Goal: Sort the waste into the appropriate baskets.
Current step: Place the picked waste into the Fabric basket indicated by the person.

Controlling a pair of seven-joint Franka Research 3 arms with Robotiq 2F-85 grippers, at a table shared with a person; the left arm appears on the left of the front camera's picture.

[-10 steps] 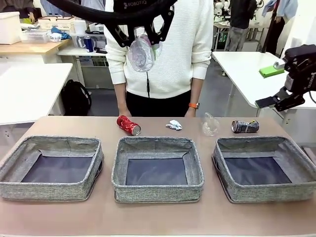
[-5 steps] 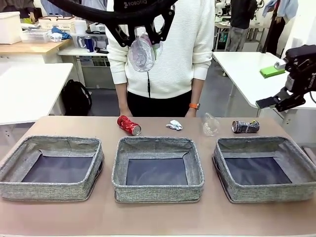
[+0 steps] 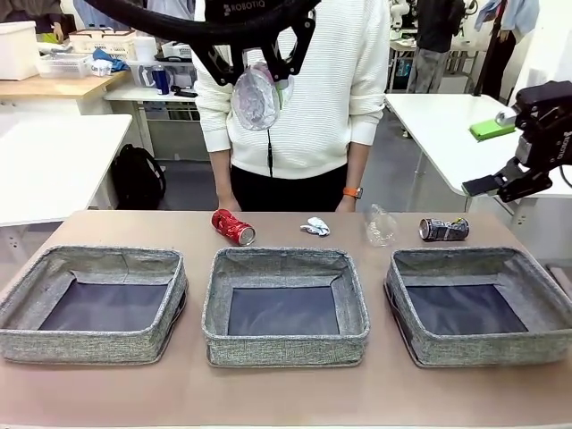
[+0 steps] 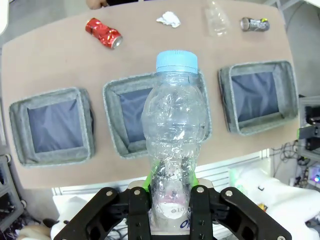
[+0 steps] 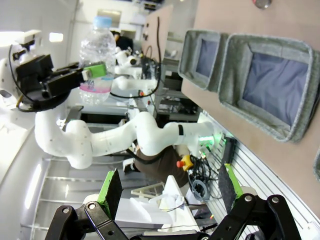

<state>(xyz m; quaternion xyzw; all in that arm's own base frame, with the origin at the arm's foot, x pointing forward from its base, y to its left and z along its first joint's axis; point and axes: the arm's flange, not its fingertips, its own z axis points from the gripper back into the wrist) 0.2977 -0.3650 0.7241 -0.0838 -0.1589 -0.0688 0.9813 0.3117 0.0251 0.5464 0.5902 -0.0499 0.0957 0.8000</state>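
Well, in the front view the left gripper (image 3: 257, 70) hangs high above the table (image 3: 286, 398). It is shut tight on the clear bottle with pink label (image 3: 256, 100). The bottle is up in the air, in front of a person (image 3: 349, 98) in a white top who stands at the far side. The right gripper (image 3: 492, 159) is off to the right, wide open, with nothing in it. Three grey baskets sit in a row: the left basket (image 3: 89, 344), the middle basket (image 3: 284, 347) and the right basket (image 3: 483, 350). Behind them on the table, from left to right, lie the red can (image 3: 233, 227), the small white paper wad (image 3: 315, 226), the clear label-less bottle (image 3: 380, 225) and the dark blue can (image 3: 443, 230).

In the left wrist view the green pads (image 4: 146, 184) squeeze the bottle low down, near its pink label. Its blue cap (image 4: 176, 61) points toward the far side, and the middle basket shows behind it.

In the right wrist view the two fingers (image 5: 111, 192) stand far apart with nothing between them. Far off, the other arm holds the bottle up.
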